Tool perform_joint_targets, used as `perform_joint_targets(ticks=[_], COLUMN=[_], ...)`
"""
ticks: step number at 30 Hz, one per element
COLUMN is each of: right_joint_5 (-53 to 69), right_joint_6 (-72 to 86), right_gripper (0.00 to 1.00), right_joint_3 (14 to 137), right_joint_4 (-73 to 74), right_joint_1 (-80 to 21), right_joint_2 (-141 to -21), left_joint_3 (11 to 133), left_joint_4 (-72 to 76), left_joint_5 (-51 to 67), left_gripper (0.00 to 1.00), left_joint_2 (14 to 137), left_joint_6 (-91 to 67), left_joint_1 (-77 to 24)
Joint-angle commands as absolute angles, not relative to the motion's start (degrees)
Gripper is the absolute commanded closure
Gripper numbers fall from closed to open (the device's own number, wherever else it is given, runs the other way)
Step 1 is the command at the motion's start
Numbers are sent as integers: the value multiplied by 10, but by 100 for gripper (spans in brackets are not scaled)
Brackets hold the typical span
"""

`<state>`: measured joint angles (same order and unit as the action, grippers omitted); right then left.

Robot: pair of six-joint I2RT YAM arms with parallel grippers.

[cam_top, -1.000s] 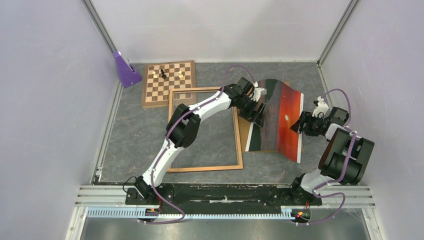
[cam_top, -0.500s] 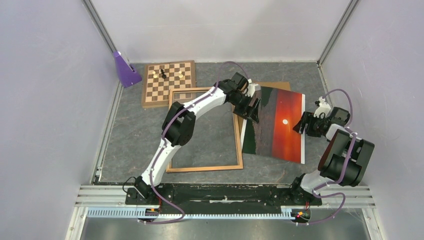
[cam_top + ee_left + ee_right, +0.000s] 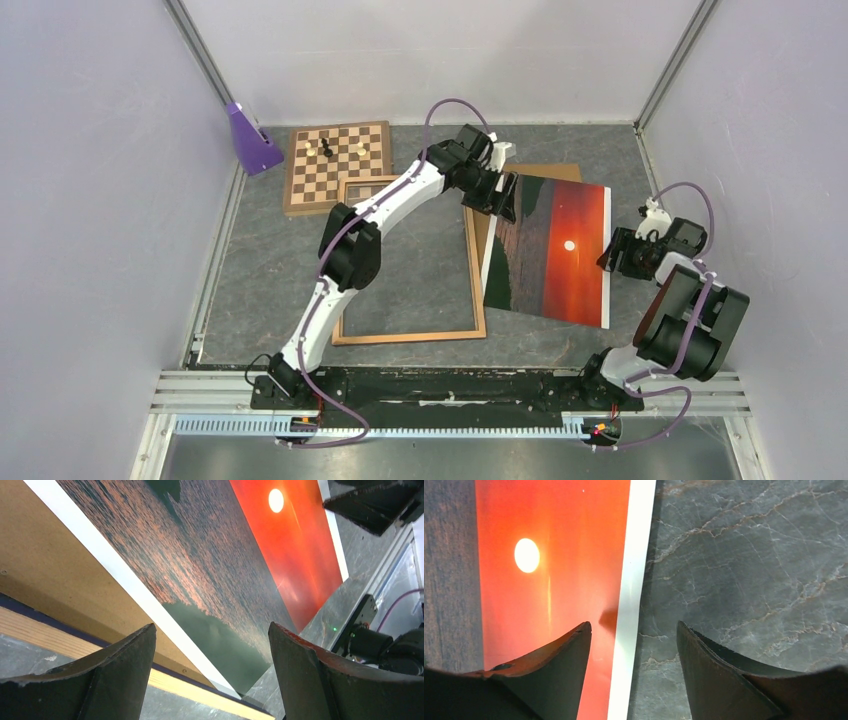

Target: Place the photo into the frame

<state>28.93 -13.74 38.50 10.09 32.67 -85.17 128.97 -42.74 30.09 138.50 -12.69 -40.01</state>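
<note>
The photo [image 3: 552, 252], a sunset print, lies face up and flat to the right of the frame [image 3: 410, 336]. Its left edge lies just right of the frame's right rail. The frame lies with its light wood back up. My left gripper [image 3: 500, 196] is open and empty over the photo's far left corner. In the left wrist view my left gripper [image 3: 211, 627] has the photo [image 3: 215, 565] and the frame rail [image 3: 35, 627] below it. My right gripper [image 3: 612, 254] is open and empty at the photo's right edge. In the right wrist view my right gripper [image 3: 633, 625] straddles the photo's white edge strip [image 3: 634, 580].
A brown backing board [image 3: 548, 170] lies under the photo; it also shows in the left wrist view [image 3: 50, 575]. A chessboard [image 3: 337, 165] with a few pieces lies at the far left, beside a purple object [image 3: 250, 140]. Walls close in on three sides.
The photo was bowed and lifted between both grippers; it now lies flat. Both grippers have let go: the left drew back toward the far side, the right drew slightly right.
</note>
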Motion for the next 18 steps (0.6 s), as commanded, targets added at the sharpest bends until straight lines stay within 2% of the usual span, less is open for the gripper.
perform_joint_targets(ticks=[1,6,13,18], right_joint_5=[251,236,253,292], right_joint_6=[-153,-163,-203,-329], right_gripper=[34,36,36,24], right_joint_3=[369,361,359,348], right_joint_4=[120,123,154,189], right_joint_1=[330,319,308,287], right_joint_2=[-829,-815,-791,-718], left_joint_3=[1333,1336,1331,1313], left_joint_4=[-431,-442,-461,-461], left_joint_5=[265,185,149,169], left_gripper=[11,11,11,11], left_joint_2=[1412,1425,1436,1437], left_joint_6=[-179,-180,-185,-173], left_joint_1=[-407,-428,-433,-441])
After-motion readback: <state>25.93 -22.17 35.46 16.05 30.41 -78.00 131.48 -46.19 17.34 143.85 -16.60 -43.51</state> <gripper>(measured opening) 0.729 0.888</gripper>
